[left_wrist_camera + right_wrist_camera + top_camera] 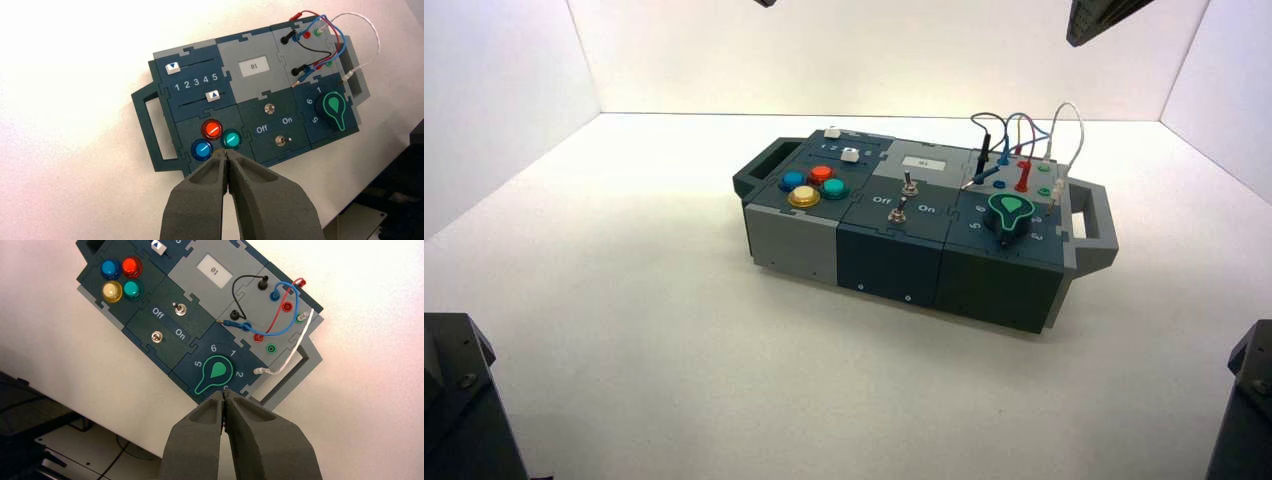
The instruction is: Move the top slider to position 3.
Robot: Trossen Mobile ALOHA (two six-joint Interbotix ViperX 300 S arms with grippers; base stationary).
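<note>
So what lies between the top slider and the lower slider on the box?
In the left wrist view, the printed digits 1 to 5 lie between the top slider and the lower slider.

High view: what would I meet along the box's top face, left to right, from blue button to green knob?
Blue button, yellow button, red button, green button, white slider, toggle switches, display, green knob.
</note>
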